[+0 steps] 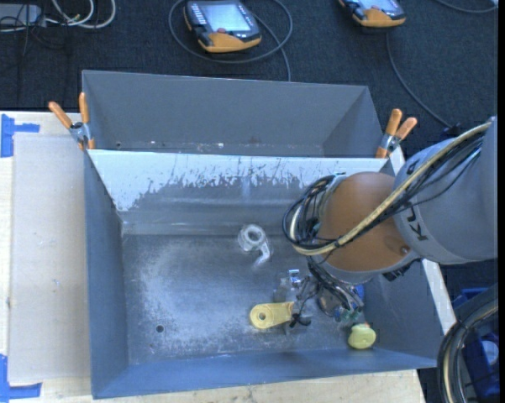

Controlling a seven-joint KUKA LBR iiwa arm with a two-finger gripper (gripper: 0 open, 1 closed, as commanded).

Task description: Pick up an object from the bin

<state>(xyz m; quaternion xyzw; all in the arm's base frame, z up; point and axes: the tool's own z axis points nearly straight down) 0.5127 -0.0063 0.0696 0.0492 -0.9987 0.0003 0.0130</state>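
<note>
**Fingers low at the near right of the bin, at a flat yellow piece; no grasp confirmed.**

My fingers (300, 307) sit low over the floor of the grey bin (151, 292), at the right end of a flat yellow piece (270, 315) with a hole in it. I cannot tell how far apart they stand or whether they touch it, because my wrist and cables cover them. A small yellow-green lump (361, 336) lies near on the right, and a clear ring-like piece (252, 239) lies further back, well apart. Recommendation: straddle the narrow end of the yellow piece squarely, settle to the floor, close firmly, then lift straight up, keeping off the near wall and the lump.
</note>
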